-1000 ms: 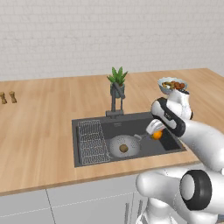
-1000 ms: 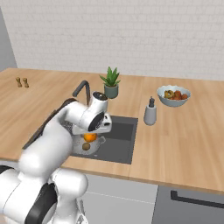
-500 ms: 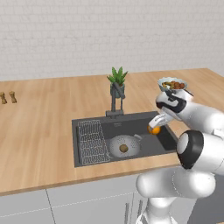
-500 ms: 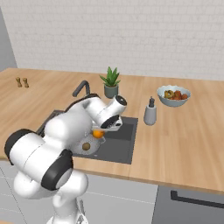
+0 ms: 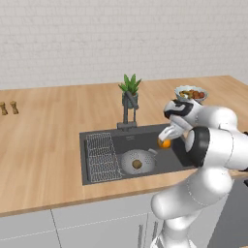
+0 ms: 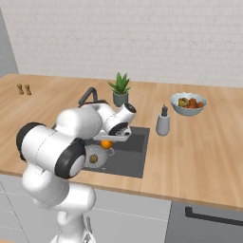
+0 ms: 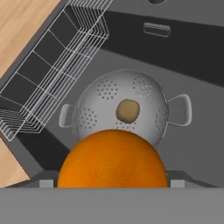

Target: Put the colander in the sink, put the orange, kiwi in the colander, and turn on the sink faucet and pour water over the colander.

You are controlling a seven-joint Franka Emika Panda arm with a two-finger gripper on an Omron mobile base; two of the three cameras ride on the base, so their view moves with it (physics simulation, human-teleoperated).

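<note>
Swinging over the last second, my arm had carried its elbow outward while the gripper point(image 5: 167, 140) stayed above the sink point(image 5: 97, 175), its jaws clamped on the orange point(image 5: 164, 143) at the basin's right side. From the hand camera, I saw the orange point(image 7: 112, 159) nearest of all, pinched between the fingers, and beyond it the colander point(image 7: 122, 109) standing upright on the dark sink floor. Inside the colander lay the kiwi point(image 7: 127, 110), close to the middle of the perforated bowl. Just beside the colander, at the sink's left end in the left base view, sat the wire rack point(image 5: 102, 156). Behind the basin I could make out the sink faucet point(image 5: 127, 114) on the wooden counter point(image 5: 43, 140), with the potted plant point(image 5: 130, 90) just behind it. Farther right, in the right base view, a soap dispenser point(image 6: 163, 121) stood near the sink's corner, and beyond it the white-rimmed fruit bowl point(image 6: 189, 104). Two small shakers point(image 5: 8, 107) stood close together at the far left.
</note>
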